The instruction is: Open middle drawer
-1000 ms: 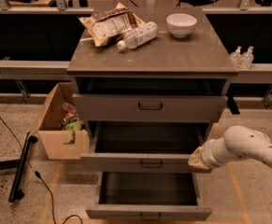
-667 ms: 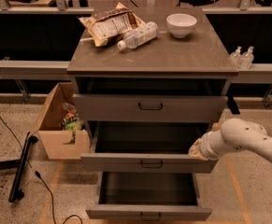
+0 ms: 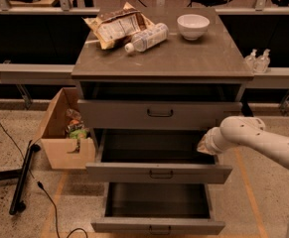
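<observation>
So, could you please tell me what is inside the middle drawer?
The middle drawer stands pulled out; the dark floor that shows holds no object. Its back lies hidden under the top drawer, and the pincer at its right rear corner covers that spot.

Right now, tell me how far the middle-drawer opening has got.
Done: the wide grey-brown middle drawer stands pulled well out, its dark inside showing. In hand: the gripper sits by the drawer's right wall, away from the small black loop handle. Left: probably just withdrawing the arm; the pull itself looks complete.
</observation>
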Tool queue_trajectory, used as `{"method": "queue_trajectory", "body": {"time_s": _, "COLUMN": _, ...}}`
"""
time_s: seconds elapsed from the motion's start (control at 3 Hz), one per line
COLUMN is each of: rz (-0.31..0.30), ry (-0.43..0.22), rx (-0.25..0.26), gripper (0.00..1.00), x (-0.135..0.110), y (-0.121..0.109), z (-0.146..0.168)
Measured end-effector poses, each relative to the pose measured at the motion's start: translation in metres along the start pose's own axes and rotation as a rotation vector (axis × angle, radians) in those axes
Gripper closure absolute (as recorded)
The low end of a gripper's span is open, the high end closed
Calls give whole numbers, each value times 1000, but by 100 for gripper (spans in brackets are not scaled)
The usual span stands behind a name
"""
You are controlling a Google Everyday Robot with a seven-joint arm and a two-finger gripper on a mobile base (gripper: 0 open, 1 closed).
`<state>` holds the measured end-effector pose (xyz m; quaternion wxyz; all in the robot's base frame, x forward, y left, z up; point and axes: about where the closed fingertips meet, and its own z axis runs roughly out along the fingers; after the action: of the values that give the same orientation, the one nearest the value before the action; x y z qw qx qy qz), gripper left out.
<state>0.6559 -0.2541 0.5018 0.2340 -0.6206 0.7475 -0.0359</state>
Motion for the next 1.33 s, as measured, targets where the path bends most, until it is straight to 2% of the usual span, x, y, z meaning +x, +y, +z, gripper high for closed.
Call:
{"method": "queue_trajectory", "body": {"time_s": 0.33, "rz": -56, "ry": 43, "rx": 50, "gripper": 100, "x": 2, "y": -12, "z": 22}}
{"method": "queue_trajectory", "body": {"time_s": 0.67, "rz": -87, "ry": 64, "rx": 68, "gripper": 100, "x": 6, "y": -15, "z": 39}}
{"method": "queue_trajectory", "body": {"time_s": 1.0, "rz": -91, "ry": 72, "rx": 52, "gripper": 100, "x": 9, "y": -5, "z": 53}}
{"method": "queue_trajectory", "body": {"time_s": 1.33, "rz": -86, "ry": 71, "rx": 14, "gripper": 100, "x": 10, "y": 13, "z": 65}}
